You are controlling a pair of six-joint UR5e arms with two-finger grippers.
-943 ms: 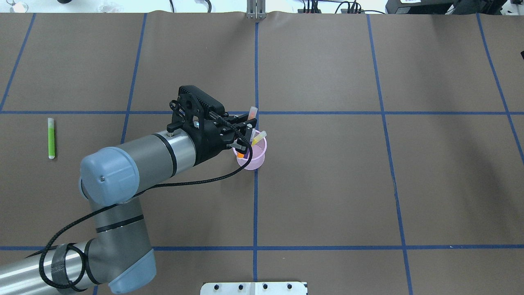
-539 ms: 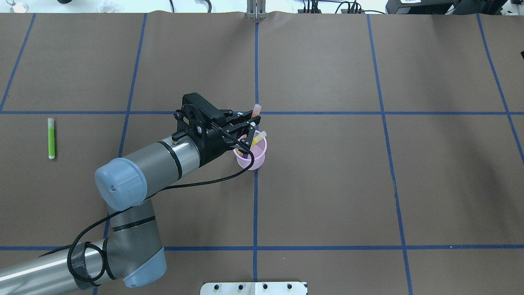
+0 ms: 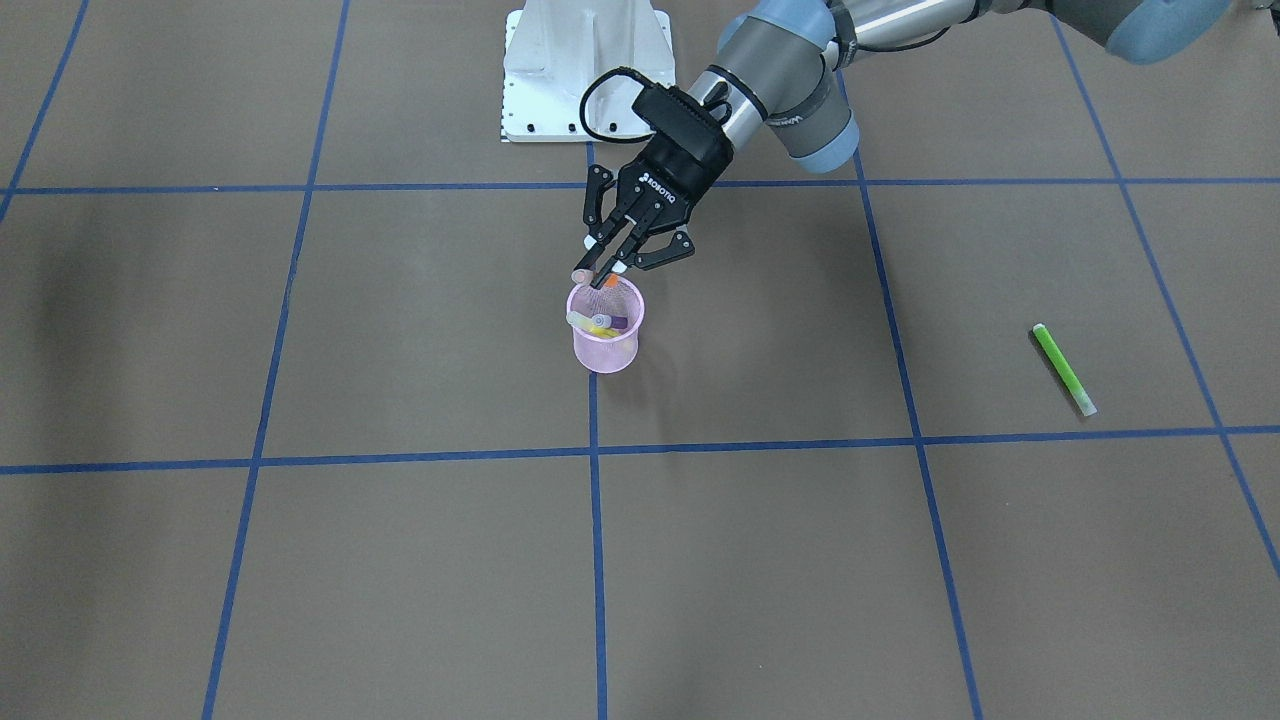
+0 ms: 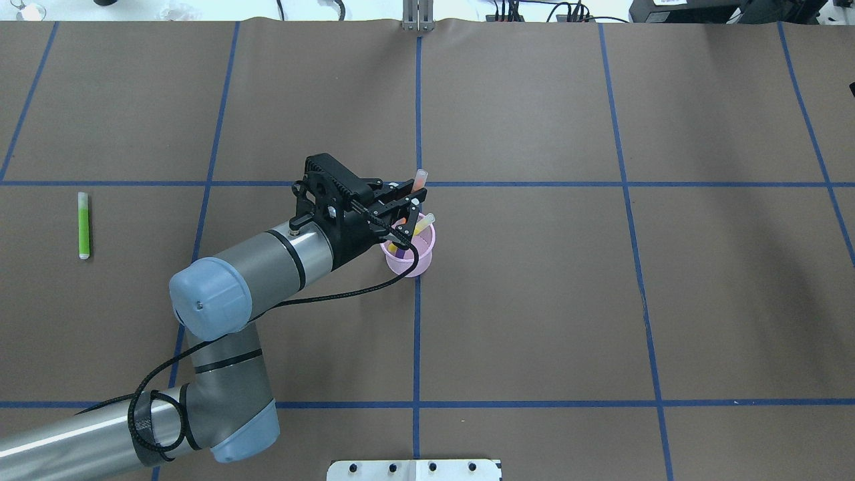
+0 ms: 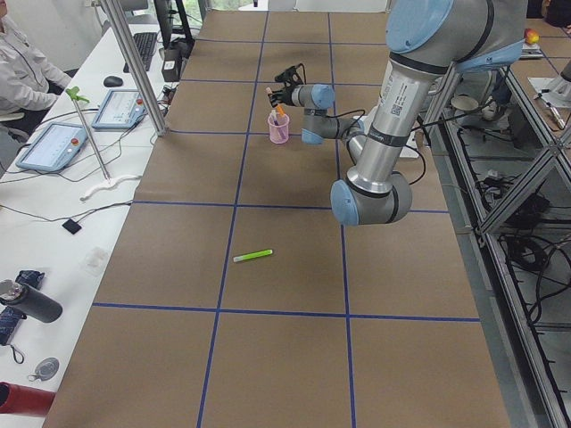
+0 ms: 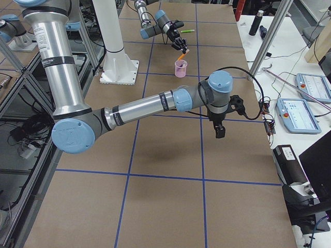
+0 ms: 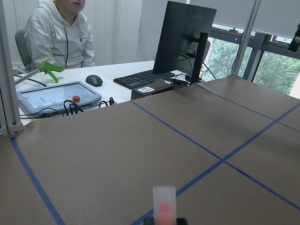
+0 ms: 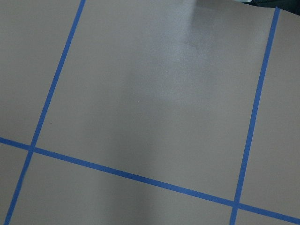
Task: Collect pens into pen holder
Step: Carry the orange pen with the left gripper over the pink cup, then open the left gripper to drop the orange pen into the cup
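2 stowed, 1 held, 1 loose.
Left fingers [image 3: 618, 252] clamped on orange pen [image 4: 419, 178] above pen holder [image 4: 415, 266]; yellow pen [image 4: 423, 224], purple pen [image 3: 618, 322] inside; green pen [image 4: 83, 226] on bench [image 4: 534, 300], well apart; right fingers wide open.

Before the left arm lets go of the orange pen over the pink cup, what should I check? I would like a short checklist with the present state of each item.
1. Left gripper shut on the orange pen: ok.
2. Pen holder upright: ok.
3. Orange pen's lower end inside the rim: cannot tell; it shows right at the rim.
4. Room in the holder beside the yellow pen and purple pen: ok.
5. Right gripper away from the holder: ok.
6. All pens collected: not ok; the green pen lies on the table.
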